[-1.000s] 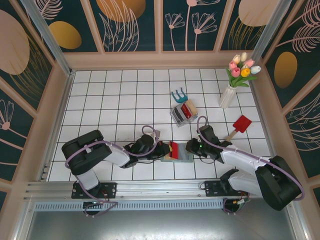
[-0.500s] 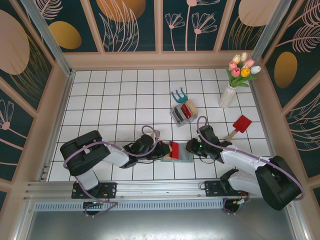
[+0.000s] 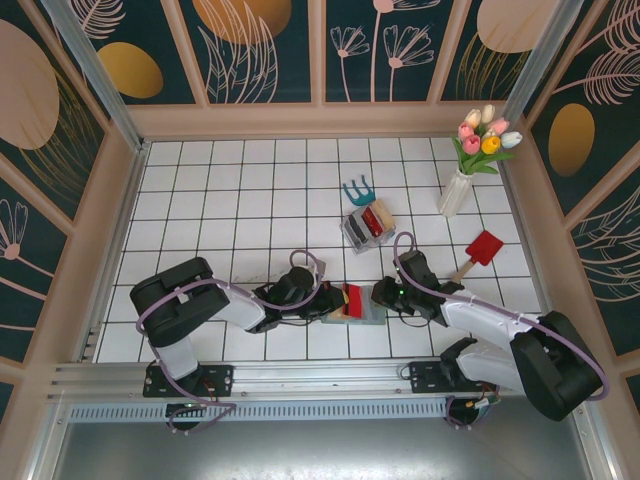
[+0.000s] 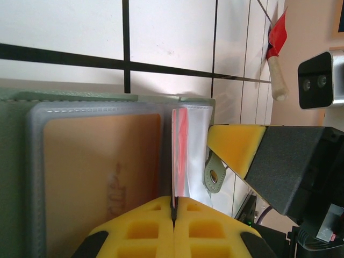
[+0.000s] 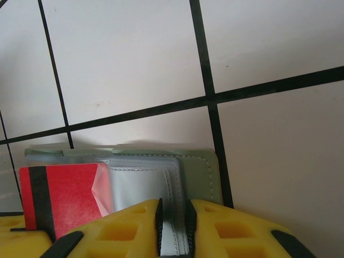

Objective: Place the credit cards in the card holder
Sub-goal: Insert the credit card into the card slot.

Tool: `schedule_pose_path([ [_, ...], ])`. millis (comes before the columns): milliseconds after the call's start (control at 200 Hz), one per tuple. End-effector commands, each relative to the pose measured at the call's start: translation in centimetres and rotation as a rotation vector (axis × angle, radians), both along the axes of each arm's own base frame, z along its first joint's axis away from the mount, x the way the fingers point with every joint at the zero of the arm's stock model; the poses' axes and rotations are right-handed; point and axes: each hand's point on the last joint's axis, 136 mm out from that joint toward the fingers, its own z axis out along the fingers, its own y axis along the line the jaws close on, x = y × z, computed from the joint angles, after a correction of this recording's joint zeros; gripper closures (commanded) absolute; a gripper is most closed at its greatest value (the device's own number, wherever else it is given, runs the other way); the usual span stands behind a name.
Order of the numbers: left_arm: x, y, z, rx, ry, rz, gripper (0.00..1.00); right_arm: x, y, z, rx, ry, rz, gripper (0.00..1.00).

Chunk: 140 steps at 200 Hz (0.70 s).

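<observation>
**Red card at the sleeve mouth, with a snag or a slip as the main risk**

The card holder (image 3: 362, 316) lay open on the tabletop (image 3: 220, 200) near the front edge, between the two arms. The left pincer (image 4: 173, 208) was fully closed on a red card (image 4: 179, 142), held on edge with its far end among the clear sleeves (image 5: 137, 180). The right pincer (image 5: 173, 215) was closed to a narrow gap on the card holder, nipping a sleeve edge to steady it.

The likeliest failure was a card corner catching the thin film lip and buckling it instead of sliding in. The card was gripped only along one edge, so any resistance could have pivoted it or pulled it free. The holder was soft, and a hard push might have dragged it across the tiles or out of the right pincer's small bite. The two pincers were also very close together, so they could have knocked each other.

The holder looked sage-green and matte, with a stitched border and greyish clear sleeves. An orange card (image 4: 97, 166) lay flat in one of them. The red card was glossy and had a black stripe.
</observation>
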Motion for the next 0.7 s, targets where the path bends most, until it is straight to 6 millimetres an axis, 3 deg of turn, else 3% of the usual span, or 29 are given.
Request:
schedule_pose_path([
  [0,-0.6,-0.4,-1.0,0.031,0.029,-0.029,0.96,-1.5,-1.7,-2.5,-0.09,0.066,-0.02,0.76],
  [515,-1.6,0.3,0.1,-0.008,0.093,-0.004,0.95,-1.1,-2.4,-1.3,-0.106,0.026,-0.058,0.75],
  [696,-1.5,0.1,-0.4,-0.016,0.096,0.01,0.94,-1.2,-3.4,-1.2,-0.147,0.036,-0.101,0.71],
])
